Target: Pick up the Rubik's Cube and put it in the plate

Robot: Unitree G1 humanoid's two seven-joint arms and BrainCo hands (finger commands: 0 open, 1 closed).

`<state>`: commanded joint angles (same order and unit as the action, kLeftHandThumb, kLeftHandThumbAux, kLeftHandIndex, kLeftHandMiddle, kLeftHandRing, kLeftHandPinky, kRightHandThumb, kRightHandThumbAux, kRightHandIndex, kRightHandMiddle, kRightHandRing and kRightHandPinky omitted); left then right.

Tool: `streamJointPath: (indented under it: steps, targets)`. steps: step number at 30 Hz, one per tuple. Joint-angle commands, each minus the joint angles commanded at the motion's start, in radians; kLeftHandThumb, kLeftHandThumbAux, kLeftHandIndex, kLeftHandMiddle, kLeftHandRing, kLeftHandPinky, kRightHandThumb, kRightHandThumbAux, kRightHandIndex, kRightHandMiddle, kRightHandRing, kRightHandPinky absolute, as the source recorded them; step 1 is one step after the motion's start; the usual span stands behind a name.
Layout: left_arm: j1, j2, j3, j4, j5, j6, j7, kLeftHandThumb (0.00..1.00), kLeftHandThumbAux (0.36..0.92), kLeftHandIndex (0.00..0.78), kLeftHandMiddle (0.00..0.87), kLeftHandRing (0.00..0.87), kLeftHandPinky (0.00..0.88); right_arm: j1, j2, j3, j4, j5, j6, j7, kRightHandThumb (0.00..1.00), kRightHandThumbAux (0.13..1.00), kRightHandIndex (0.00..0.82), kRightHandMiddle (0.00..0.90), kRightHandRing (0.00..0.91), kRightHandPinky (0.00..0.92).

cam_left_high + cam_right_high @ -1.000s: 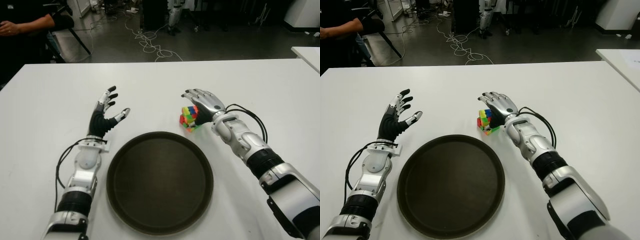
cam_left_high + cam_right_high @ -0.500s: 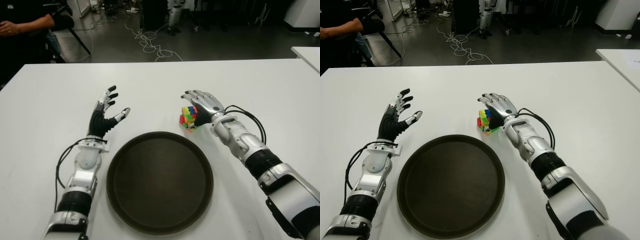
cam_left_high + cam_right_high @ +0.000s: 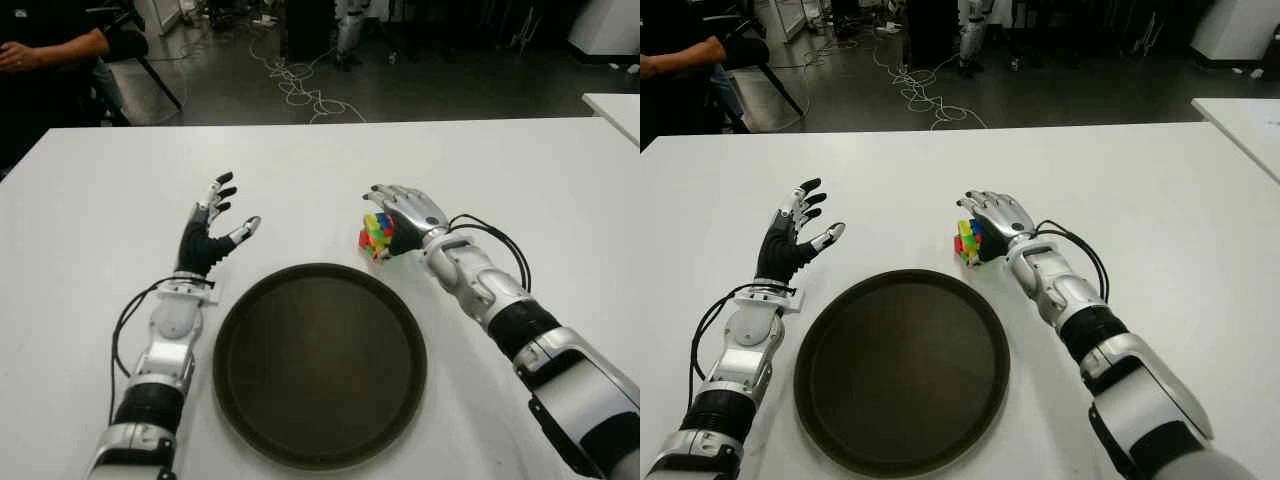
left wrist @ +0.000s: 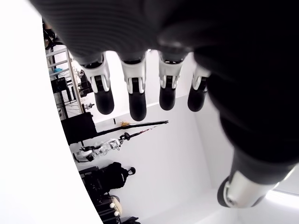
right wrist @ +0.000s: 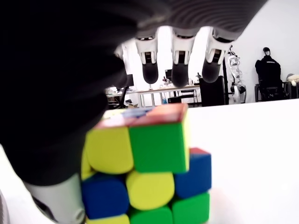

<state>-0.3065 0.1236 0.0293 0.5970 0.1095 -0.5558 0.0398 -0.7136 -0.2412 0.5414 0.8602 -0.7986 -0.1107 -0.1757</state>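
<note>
While the cube (image 3: 377,232) sits on the white table (image 3: 90,210) just past the far right edge of the plate (image 3: 319,365), it isn't in the plate, it's right beside the rim. It's a scrambled one, green, yellow, blue and red squares showing, and it looks a bit tilted rather than flat on one face.

Right hand (image 3: 408,212) is draped over it from the right side, palm against the cube and the fingers (image 5: 179,57) arched out over the top. In the right wrist view the fingertips hang past the cube's far edge with daylight under them, so they aren't clamped down on it. Thumb seems to be low beside the cube, but I can't tell for sure if it's pressing. So the hand is cupping the cube, no closed grip.

Left hand (image 3: 209,230) shows on the left side of the plate, fingers spread wide and pointing up and away, holding nothing.

Plate is big, round, dark brown, sitting between the two arms near the robot. A person's arm (image 3: 50,48) shows at the far left beyond the table, and cables (image 3: 300,85) are on the floor back there.
</note>
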Motion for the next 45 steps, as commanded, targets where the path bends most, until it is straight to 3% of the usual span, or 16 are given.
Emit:
streamJointPath:
  steps: [13, 33, 45]
  targets:
    - [0.002, -0.001, 0.000, -0.004, 0.000, 0.005, 0.002, 0.137, 0.693, 0.093, 0.099, 0.106, 0.133, -0.017, 0.032, -0.001, 0.096, 0.020, -0.020, -0.009, 0.000, 0.779, 0.091, 0.111, 0.172, 0.239]
    - [0.002, -0.003, -0.002, -0.009, -0.006, 0.008, 0.001, 0.158, 0.679, 0.093, 0.106, 0.109, 0.120, -0.049, 0.052, 0.033, 0.201, 0.028, -0.051, 0.030, 0.000, 0.782, 0.097, 0.128, 0.171, 0.224]
    - [0.004, 0.001, -0.005, -0.019, -0.001, 0.020, 0.004, 0.152, 0.671, 0.092, 0.107, 0.114, 0.131, -0.062, 0.060, 0.055, 0.226, 0.026, -0.033, 0.031, 0.000, 0.780, 0.089, 0.113, 0.147, 0.192]
